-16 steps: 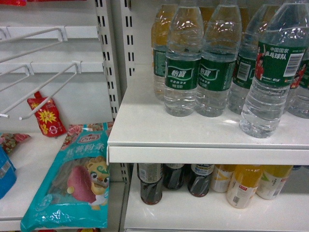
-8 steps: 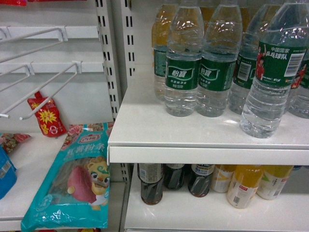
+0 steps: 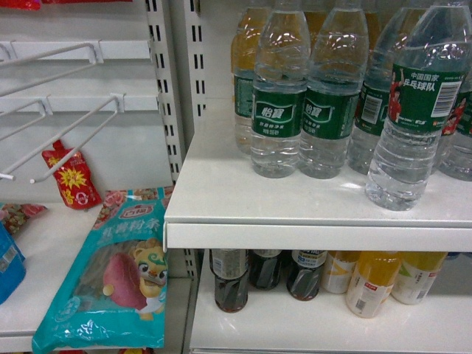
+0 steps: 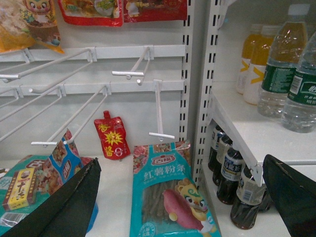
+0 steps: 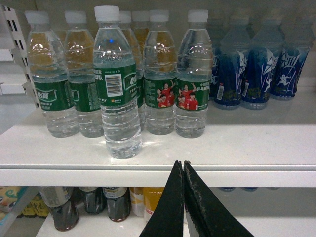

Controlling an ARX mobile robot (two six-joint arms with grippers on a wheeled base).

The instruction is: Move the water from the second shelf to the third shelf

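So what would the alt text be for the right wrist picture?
Green-labelled water bottles stand on a white shelf, one nearer the front edge, blue-labelled bottles at right. The shut black gripper sits below the shelf edge; dark cola bottles underneath.

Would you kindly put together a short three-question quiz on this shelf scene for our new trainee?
1. True or false: the right end effector is shut.
2. The water bottle nearest the shelf's front edge faces the right wrist camera with its: A) barcode B) players C) bare back
3. What stands on the shelf below the water?

Key:
1. True; its fingers meet, gripping nothing.
2. A.
3. Dark cola bottles and yellow drink bottles.
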